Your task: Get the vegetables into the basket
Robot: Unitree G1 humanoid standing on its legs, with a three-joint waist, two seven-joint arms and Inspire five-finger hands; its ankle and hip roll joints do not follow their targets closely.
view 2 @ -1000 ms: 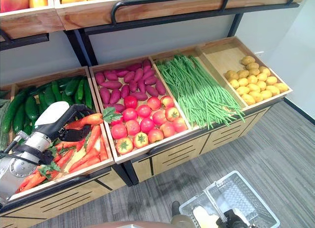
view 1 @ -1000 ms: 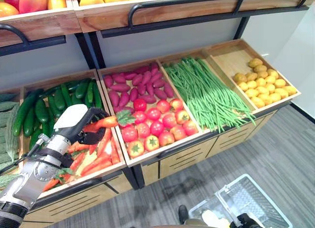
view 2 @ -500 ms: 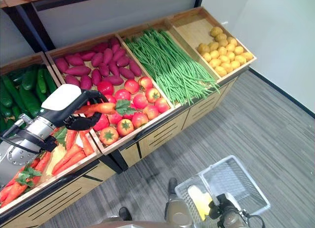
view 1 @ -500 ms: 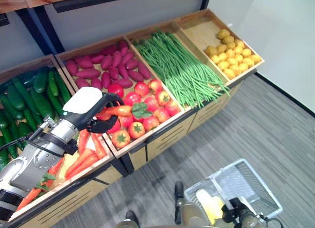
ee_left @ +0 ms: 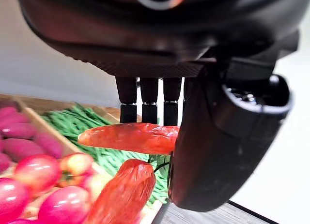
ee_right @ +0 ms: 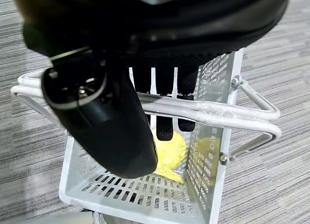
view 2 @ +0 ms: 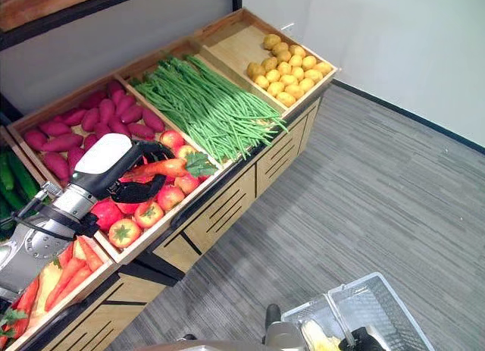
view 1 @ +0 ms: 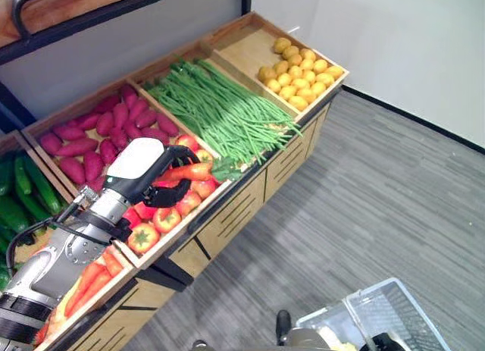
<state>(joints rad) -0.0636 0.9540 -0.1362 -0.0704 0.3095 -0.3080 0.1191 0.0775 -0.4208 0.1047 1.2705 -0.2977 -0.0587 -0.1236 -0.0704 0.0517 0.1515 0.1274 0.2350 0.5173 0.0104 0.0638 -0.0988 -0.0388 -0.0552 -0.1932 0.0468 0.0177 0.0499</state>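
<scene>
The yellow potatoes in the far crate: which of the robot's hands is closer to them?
Left. The left hand, gripping a carrot, hovers over the tomato crate, two crates from the potatoes. The right hand holds the basket handle down by the floor, farther away.

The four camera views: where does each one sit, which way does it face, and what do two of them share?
Left eye view: head, looking down at the wooden produce stand; left hand holds orange carrots.
Right eye view: head, same scene; white wire basket low.
Left wrist view: along the left hand; carrots.
Right wrist view: along the right hand, round the basket handle.
Both eye views and the left wrist view share the carrots.
</scene>
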